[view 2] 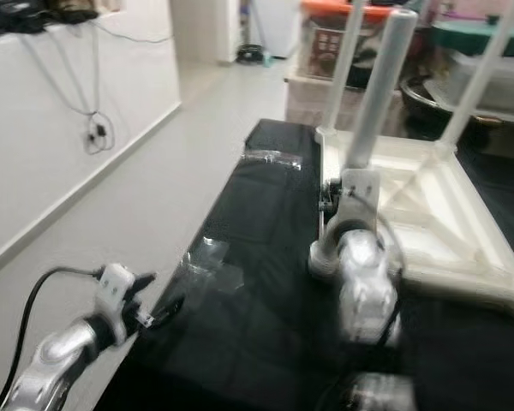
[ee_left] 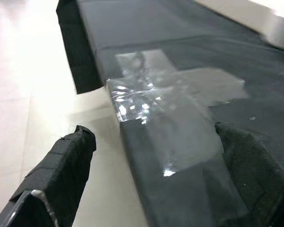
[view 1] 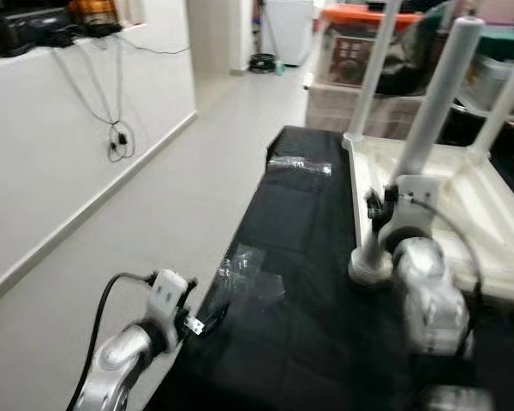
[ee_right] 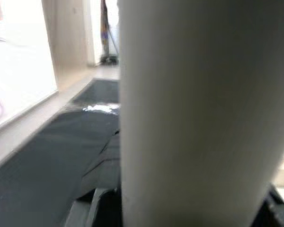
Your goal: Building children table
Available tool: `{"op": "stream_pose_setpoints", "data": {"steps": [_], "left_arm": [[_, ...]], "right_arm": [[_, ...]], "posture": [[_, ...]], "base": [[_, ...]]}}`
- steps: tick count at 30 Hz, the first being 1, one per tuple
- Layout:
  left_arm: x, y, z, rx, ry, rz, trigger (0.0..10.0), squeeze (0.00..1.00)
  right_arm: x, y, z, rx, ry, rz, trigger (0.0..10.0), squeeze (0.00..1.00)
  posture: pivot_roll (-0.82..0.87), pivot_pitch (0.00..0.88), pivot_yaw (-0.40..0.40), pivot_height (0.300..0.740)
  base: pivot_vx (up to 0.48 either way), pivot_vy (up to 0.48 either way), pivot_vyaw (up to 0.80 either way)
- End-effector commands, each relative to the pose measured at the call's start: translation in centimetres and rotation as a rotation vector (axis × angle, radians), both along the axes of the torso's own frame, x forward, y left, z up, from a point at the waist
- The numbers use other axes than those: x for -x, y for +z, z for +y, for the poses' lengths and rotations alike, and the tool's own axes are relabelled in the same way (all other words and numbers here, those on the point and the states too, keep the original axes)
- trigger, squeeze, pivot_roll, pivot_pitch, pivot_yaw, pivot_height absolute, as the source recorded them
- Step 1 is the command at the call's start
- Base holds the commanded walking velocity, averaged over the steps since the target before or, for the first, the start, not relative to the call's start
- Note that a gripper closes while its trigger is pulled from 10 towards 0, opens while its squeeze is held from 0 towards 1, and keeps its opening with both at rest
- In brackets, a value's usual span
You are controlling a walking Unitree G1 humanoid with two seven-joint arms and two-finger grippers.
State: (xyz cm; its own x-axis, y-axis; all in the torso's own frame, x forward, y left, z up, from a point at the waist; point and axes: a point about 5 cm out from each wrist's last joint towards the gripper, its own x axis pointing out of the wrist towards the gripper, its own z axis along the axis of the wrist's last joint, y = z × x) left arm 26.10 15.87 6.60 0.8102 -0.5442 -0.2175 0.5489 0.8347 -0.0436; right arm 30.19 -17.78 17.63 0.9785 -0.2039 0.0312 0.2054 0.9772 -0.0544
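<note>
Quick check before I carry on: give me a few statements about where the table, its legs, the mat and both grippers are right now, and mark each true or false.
1. The white children's table lies upside down with legs pointing up. True.
2. The right gripper is at the near table leg. True; in the right wrist view that leg stands right in front of the camera.
3. The left gripper is shut on a screw. False; its fingers are open, hovering over the edge of the black mat.
4. The clear plastic bags lie on the bare floor. False; they lie on the mat.
</note>
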Motion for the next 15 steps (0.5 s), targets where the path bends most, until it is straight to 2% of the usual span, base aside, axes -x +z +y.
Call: {"op": "stream_pose_setpoints", "data": {"steps": [1, 4, 5, 6, 9, 10, 12, 14, 15], "left_arm": [[0.0, 0.0, -0.5, 0.001, -0.019, 0.004, 10.0, 0.0], [-0.1, 0.0, -0.5, 0.0, -0.02, 0.004, 10.0, 0.0], [-0.1, 0.0, -0.5, 0.001, -0.02, 0.003, 10.0, 0.0], [-0.1, 0.0, -0.5, 0.002, -0.021, 0.003, 10.0, 0.0], [-0.1, 0.0, -0.4, 0.003, -0.021, 0.004, 10.0, 0.0], [-0.1, 0.0, -0.4, 0.004, -0.022, 0.004, 10.0, 0.0], [-0.1, 0.0, -0.4, 0.004, -0.022, 0.004, 10.0, 0.0], [-0.1, 0.0, -0.5, 0.007, -0.026, 0.004, 10.0, 0.0], [-0.1, 0.0, -0.5, 0.007, -0.026, 0.004, 10.0, 0.0]], "right_arm": [[-0.2, -1.0, 1.2, -0.001, 0.098, 0.043, 10.0, 0.0], [-0.2, -0.5, 1.4, -0.019, 0.134, -0.007, 10.0, 0.0], [-0.4, 0.2, 1.2, -0.04, 0.146, -0.064, 10.0, 1.0], [-0.8, 0.7, 1.0, -0.06, 0.195, -0.089, 10.0, 1.0], [-1.1, 1.0, 0.9, -0.071, 0.219, -0.094, 10.0, 1.0], [-1.9, 2.2, 0.2, -0.069, 0.297, -0.13, 10.0, 0.0], [-1.9, 2.2, 0.2, -0.069, 0.297, -0.13, 10.0, 0.0], [-2.6, 4.7, -0.8, 0.0, 0.538, -0.176, 10.0, 0.0], [-2.6, 4.7, -0.8, 0.0, 0.538, -0.176, 10.0, 0.0]], "posture": [[0.05, 0.0, -0.039, 0.74], [0.05, 0.0, -0.039, 0.74], [0.05, 0.0, -0.039, 0.74], [0.05, 0.0, -0.039, 0.74], [0.04, 0.0, -0.04, 0.74], [0.04, 0.0, -0.04, 0.74], [0.04, 0.0, -0.04, 0.74], [0.04, 0.0, -0.039, 0.74], [0.04, 0.0, -0.039, 0.74]], "base": [[0.0, 0.0, 0.0], [0.0, 0.0, 0.0], [0.0, 0.0, 0.0], [0.0, 0.0, 0.0], [0.0, 0.0, 0.0], [0.0, 0.0, 0.0], [0.0, 0.0, 0.0], [0.0, 0.0, 0.0], [0.0, 0.0, 0.0]]}}
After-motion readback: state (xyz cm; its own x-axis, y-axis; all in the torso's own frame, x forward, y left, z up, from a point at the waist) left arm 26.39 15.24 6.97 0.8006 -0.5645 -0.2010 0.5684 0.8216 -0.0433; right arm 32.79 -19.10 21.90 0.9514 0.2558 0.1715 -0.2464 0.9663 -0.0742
